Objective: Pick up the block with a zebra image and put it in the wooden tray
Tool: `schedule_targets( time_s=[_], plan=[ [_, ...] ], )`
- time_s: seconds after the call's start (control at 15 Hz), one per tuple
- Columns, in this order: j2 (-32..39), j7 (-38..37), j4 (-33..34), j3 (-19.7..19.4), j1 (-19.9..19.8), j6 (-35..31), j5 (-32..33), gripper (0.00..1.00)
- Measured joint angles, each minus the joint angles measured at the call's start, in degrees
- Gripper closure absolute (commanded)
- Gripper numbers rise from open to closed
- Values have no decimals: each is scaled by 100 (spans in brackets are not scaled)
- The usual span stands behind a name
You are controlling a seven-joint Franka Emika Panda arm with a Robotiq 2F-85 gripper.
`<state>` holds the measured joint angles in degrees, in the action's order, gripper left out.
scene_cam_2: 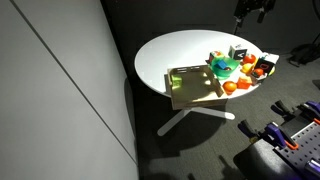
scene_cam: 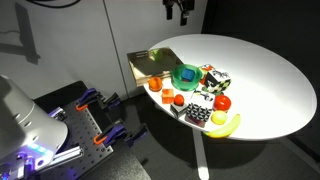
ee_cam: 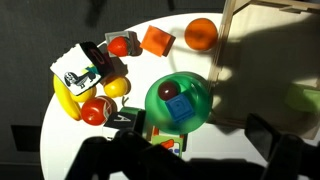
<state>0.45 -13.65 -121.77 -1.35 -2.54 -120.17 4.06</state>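
So the gripper (scene_cam: 178,10) hangs way up at the top edge in both exterior views (scene_cam_2: 252,10), pointing straight down, dark and only partly in frame. You can just make out two prongs with a gap between them. In the wrist view it comes in from the bottom as dark, shadowy shapes (ee_cam: 190,150). The fingers (ee_cam: 278,145) are spread wide with nothing pinched between them. The rest of the arm is mostly cut off. There's a white rounded shell (scene_cam: 22,118) low in an exterior view that looks like part of it, can't say for sure though.
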Motion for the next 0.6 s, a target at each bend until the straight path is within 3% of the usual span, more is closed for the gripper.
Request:
schedule_targets(
  time_s=[0.6],
  plan=[
    [939,245,715,-299,-57,-228,-10,0]
  ],
)
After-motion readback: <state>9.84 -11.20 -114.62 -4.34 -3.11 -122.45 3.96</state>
